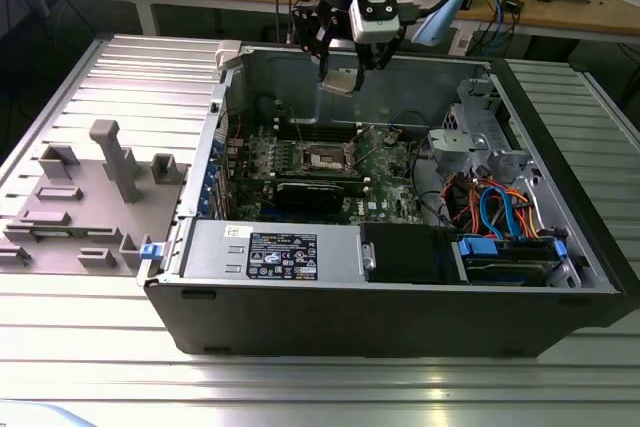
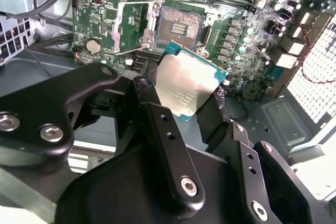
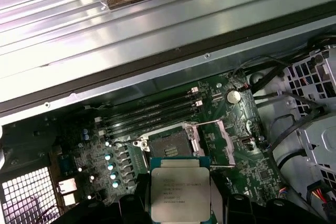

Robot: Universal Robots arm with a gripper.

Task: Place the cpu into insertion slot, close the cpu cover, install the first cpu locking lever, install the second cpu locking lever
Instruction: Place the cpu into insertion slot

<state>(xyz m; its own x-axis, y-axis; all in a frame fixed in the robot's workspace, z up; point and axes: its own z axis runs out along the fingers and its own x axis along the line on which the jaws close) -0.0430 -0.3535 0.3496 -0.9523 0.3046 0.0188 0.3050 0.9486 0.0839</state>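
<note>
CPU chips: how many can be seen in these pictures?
1. The cpu is clamped in the gripper, above the motherboard and near the open insertion slot, which holds none.

The cpu [image 2: 189, 85], a silver-topped square with a green rim, hangs above the insertion slot [image 2: 181, 27], apart from it. The dark-centred slot lies uncovered. The cpu cover [image 2: 148, 34] is swung open beside the slot.

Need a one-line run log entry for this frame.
step: place cpu | gripper: shut on cpu | cpu: not seated | insertion slot: empty | cpu cover: open
</note>
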